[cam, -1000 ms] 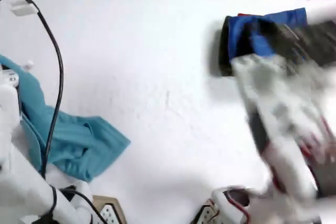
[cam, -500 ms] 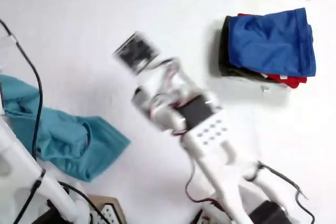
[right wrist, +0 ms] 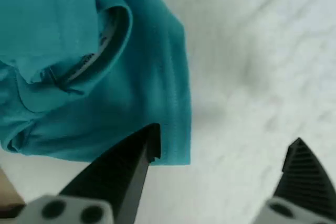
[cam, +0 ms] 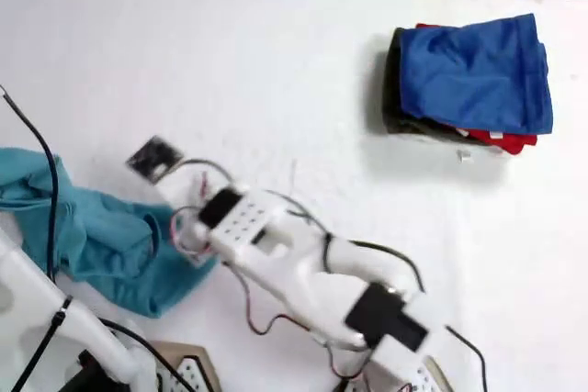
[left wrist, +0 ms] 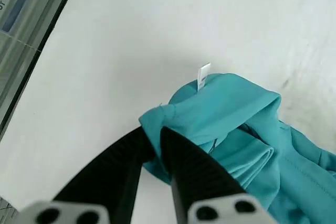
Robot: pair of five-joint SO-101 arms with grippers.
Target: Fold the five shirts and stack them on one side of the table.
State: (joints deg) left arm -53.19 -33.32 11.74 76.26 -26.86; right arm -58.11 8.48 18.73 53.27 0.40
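A white table (cam: 276, 61) seen from above. A crumpled teal shirt (cam: 101, 236) lies at the lower left of the frame. At the upper right, well apart from it, sits a stack (cam: 459, 126) of folded shirts, with a blue shirt (cam: 473, 66) on top, a red edge (cam: 501, 141) showing beneath and a dark layer (cam: 393, 89) at the bottom. The left gripper (left wrist: 155, 139) has its black jaws pinched together on a raised fold of the teal shirt, near a small white tag (left wrist: 203, 72). The right arm (cam: 303, 268) stretches from the bottom centre towards the shirt's right edge. The right gripper (right wrist: 224, 148) is spread wide and holds nothing, with one jaw over the shirt's hem and the other over bare table.
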